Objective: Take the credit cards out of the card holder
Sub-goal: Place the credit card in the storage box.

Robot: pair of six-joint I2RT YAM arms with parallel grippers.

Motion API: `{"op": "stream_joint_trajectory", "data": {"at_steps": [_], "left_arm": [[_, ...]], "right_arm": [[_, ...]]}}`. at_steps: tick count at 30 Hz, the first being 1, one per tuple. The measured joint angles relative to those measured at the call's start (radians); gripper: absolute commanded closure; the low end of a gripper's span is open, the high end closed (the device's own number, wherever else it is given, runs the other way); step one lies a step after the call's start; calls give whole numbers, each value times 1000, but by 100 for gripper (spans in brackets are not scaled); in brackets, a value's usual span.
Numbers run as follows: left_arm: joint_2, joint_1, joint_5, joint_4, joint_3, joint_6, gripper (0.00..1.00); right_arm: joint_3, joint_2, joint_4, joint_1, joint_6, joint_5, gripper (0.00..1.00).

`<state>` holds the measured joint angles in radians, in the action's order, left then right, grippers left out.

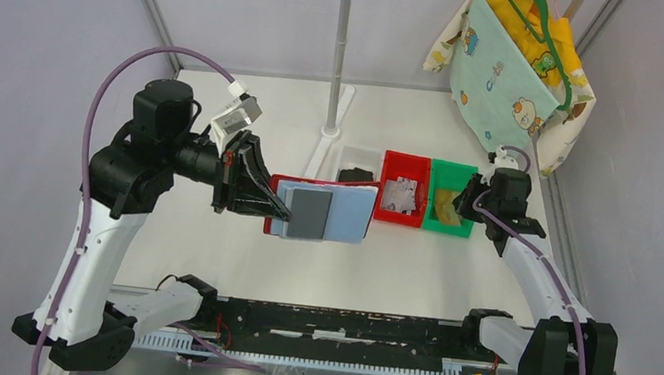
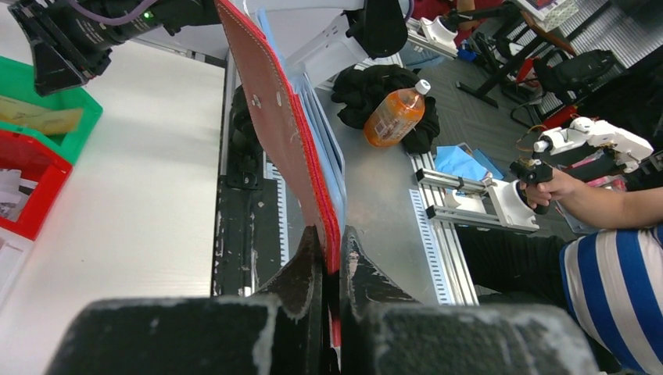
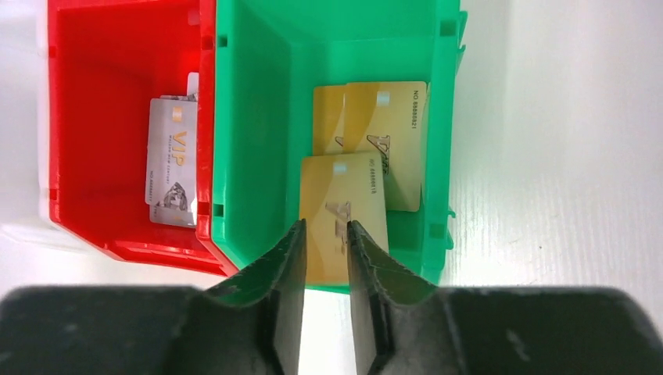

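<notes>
My left gripper (image 1: pixel 281 210) is shut on the left edge of the red card holder (image 1: pixel 278 182) and holds it open above the table. Its inside faces up: a grey rectangle (image 1: pixel 311 213) and a light blue panel (image 1: pixel 354 210); I cannot tell card from pocket. In the left wrist view the holder (image 2: pixel 274 133) stands edge-on between my fingers (image 2: pixel 301 269). My right gripper (image 3: pixel 326 226) hangs slightly open and empty over the green bin (image 3: pixel 258 117). Several gold cards (image 3: pixel 344 195) lie in that bin. A silver card (image 3: pixel 172 160) lies in the red bin (image 3: pixel 102 117).
Three small bins stand in a row at mid-table: a clear one with a black item (image 1: pixel 358 173), the red bin (image 1: pixel 405 161) and the green bin (image 1: pixel 454 170). A metal pole (image 1: pixel 340 49) stands behind them. Cloths on a hanger (image 1: pixel 509 66) hang at the back right.
</notes>
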<state>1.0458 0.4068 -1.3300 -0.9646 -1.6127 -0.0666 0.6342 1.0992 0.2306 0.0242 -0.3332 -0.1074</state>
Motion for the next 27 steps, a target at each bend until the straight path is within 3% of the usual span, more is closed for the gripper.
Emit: {"op": "stream_joint_trajectory", "data": {"at_steps": [4,12,17,22,27], "left_arm": [[0,0,-6,3,16,-1,98],[6,0,52,-19,18,23,98],[59,0,114,-108,4,129,98],[114,-2,190,-206,3,244,98],[123,-2,232,-338,-13,381,98]], "right_arm": [[50,0,24,0,5,5,52],[159,-71,47,18,8,-2,40],[222,-160,-3,122,-47,-125,2],[248,-201,-266,261,-175,-431,2],[193,-213,-682,335,-373,-640,2]]}}
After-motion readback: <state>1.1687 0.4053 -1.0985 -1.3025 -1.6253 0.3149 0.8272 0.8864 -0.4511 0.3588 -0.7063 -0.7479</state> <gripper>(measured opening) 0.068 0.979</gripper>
